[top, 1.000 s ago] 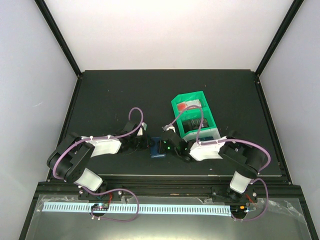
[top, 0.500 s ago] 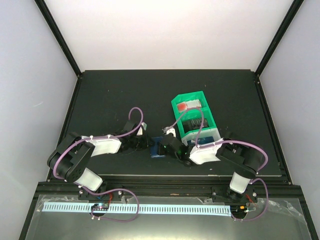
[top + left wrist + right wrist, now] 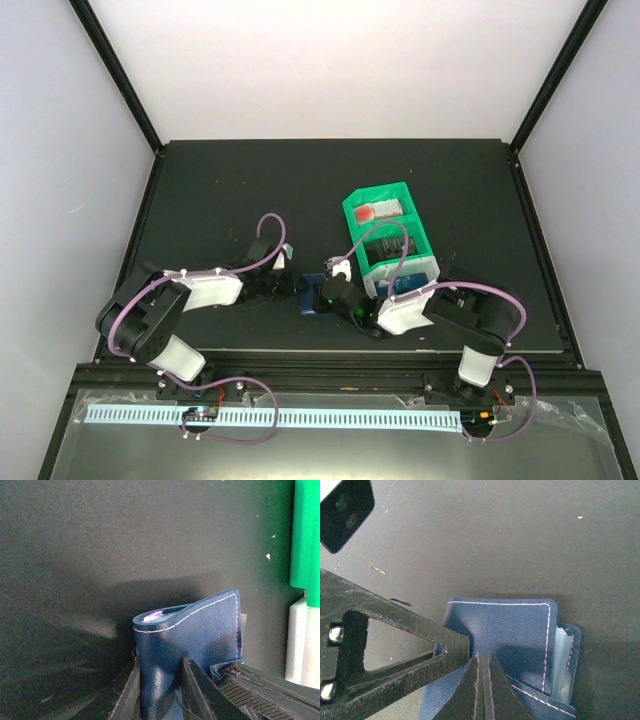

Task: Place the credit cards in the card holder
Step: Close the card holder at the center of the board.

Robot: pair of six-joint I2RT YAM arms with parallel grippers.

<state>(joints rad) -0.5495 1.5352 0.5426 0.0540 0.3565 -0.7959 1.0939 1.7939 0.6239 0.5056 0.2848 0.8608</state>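
The navy card holder [image 3: 311, 296] lies near the table's front, between my two grippers. In the left wrist view its stitched flap [image 3: 187, 635] stands up, pinched between my left gripper's [image 3: 161, 692] fingers. A pale card edge [image 3: 155, 615] shows inside the fold. In the right wrist view my right gripper [image 3: 483, 672] is shut, its tips resting on the holder's flap [image 3: 505, 627]. A pale card [image 3: 562, 660] sits in the pocket at the holder's right edge. From above, the left gripper [image 3: 286, 288] is at the holder's left and the right gripper [image 3: 335, 294] is over its right side.
A green-and-white compartment bin [image 3: 387, 236] stands just behind and right of the holder, close to the right arm. It also shows at the right edge of the left wrist view [image 3: 306, 535]. The left gripper's finger [image 3: 395, 630] crosses the right wrist view.
My right arm has barely moved, its gripper still over the card holder. The left arm has stayed in place, holding the holder.
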